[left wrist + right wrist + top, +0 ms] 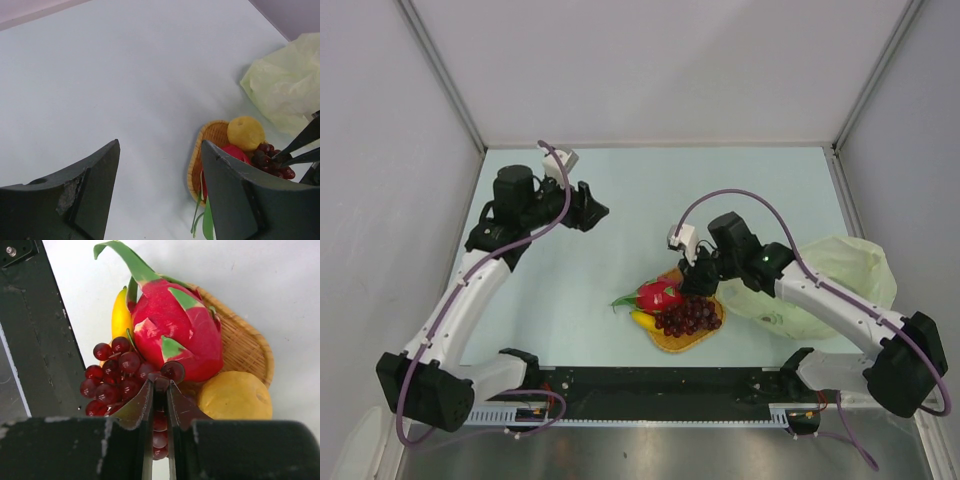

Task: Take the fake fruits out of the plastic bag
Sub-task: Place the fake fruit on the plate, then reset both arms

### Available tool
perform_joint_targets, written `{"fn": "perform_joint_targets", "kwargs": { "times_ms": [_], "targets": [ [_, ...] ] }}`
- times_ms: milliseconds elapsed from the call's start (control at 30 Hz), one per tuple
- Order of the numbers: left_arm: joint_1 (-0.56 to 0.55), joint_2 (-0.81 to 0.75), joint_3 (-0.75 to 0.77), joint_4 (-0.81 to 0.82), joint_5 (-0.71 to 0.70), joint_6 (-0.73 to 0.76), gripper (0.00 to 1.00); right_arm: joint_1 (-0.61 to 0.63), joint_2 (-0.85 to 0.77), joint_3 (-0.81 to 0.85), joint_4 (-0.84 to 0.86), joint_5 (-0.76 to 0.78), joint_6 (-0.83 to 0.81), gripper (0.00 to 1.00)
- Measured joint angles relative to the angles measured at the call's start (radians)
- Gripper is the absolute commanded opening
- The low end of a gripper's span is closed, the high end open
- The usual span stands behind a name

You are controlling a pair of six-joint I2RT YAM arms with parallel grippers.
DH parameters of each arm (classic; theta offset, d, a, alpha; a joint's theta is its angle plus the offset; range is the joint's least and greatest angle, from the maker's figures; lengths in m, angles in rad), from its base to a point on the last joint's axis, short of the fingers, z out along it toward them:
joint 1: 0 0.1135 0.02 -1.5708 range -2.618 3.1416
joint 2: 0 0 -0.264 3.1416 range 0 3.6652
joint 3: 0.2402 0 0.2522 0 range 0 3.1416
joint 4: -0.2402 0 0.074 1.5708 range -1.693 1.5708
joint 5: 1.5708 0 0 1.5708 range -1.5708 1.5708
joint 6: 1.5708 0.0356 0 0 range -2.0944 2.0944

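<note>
I see the pale table (620,200) carrying a woven mat (675,344) near six o'clock and the plastic bag (845,265) at four, possibly touching.

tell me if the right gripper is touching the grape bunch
Touching. The right wrist view shows the right gripper closed into the grape bunch, with a grape pressed against its tips.

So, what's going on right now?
Left gripper open, empty. Right gripper shut on grape bunch. Dragon fruit, lemon, banana on woven mat, plastic bag beside it. Nothing blocking.
</note>
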Motion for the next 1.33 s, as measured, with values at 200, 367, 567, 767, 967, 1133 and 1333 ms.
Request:
{"fn": "perform_joint_targets", "kwargs": {
  "times_ms": [200,367,567,767,967,1133,1333],
  "targets": [
    [0.000,0.038,0.024,0.004,0.003,0.000,0.71,0.014,-0.018,-0.018,-0.009,-0.005,-0.022,0.87],
    [0.000,0.048,0.035,0.003,0.003,0.001,0.72,0.011,-0.040,-0.022,0.007,0.041,-0.011,0.93],
    [0.000,0.070,0.060,0.003,-0.004,0.012,0.93,-0.101,-0.042,0.090,0.029,0.080,0.050,0.97],
    [0.016,0.075,0.063,-0.003,-0.095,0.065,1.00,-0.239,-0.061,0.259,0.110,0.200,0.050,1.00],
    [0.043,0.103,0.071,-0.018,-0.309,0.155,1.00,-0.488,-0.056,0.360,0.026,0.156,0.093,1.00],
    [0.052,0.106,0.071,-0.018,-0.497,0.256,1.00,-0.565,-0.031,0.380,-0.042,0.407,0.142,1.00],
    [0.057,0.127,0.124,-0.019,-0.640,0.377,1.00,-0.504,-0.045,0.380,-0.130,0.626,0.158,1.00]
  ]
}}
